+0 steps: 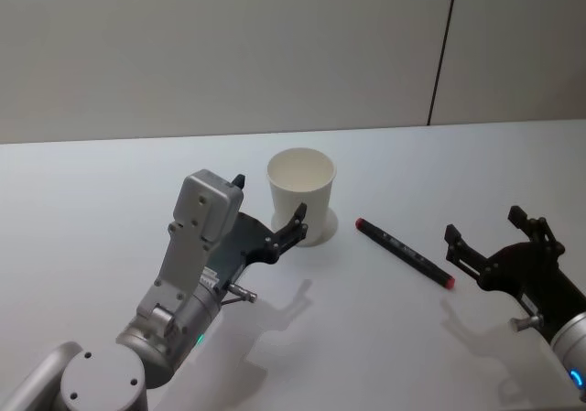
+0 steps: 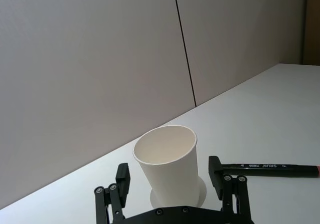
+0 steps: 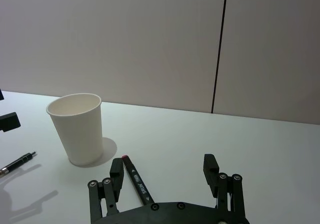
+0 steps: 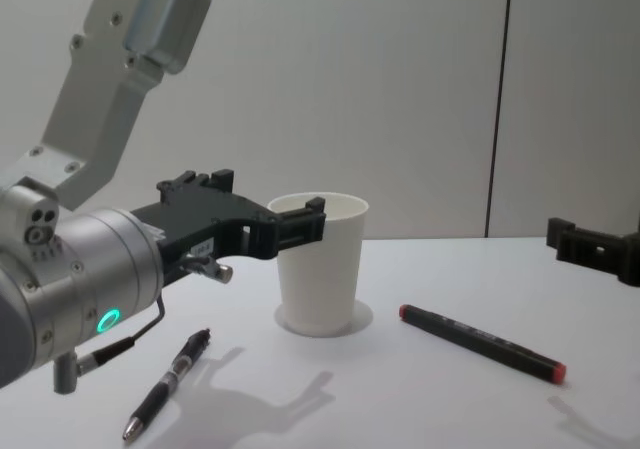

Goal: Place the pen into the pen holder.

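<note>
The left arm reached low over the surface (image 1: 92, 191), its left claw (image 1: 269, 200) spread wide just beside the pen holder (image 1: 307, 187), holding nothing; the right claw (image 1: 485, 225), also wide, hung near the pen (image 1: 403, 252).

Noted plain white on the pen holder (image 1: 301, 194), inside and out. Logged a black barrel with red at both ends on the pen (image 1: 404, 253), and white lettering along it. Recorded a second pen (image 4: 165, 384), black with a silvery tip. Found matte black on the left gripper (image 2: 169, 169) and the right gripper (image 3: 163, 164). Found silver-grey on the left arm housing (image 4: 120, 49), with a green lit ring (image 4: 108, 320). Marked white on the table (image 1: 92, 210) and pale grey-beige on the wall (image 1: 229, 45), with a dark vertical seam (image 1: 443, 49).
</note>
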Robot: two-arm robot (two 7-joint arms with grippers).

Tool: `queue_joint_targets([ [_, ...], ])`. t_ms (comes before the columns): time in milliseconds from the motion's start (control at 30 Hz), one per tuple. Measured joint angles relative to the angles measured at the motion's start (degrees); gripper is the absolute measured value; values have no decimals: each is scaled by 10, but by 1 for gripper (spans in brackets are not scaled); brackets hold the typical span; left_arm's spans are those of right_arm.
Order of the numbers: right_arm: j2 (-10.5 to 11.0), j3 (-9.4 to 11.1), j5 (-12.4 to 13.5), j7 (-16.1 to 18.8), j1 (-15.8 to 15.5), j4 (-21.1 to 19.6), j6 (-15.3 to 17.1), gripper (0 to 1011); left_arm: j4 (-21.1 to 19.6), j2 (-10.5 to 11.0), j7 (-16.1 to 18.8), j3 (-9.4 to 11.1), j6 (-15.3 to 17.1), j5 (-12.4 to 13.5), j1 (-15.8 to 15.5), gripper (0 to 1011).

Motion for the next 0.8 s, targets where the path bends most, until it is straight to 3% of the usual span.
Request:
queue_joint_targets([
  [800, 0, 0, 0, 0, 0, 0, 0, 1002, 0, 0, 0, 0, 0, 0, 0, 1004],
])
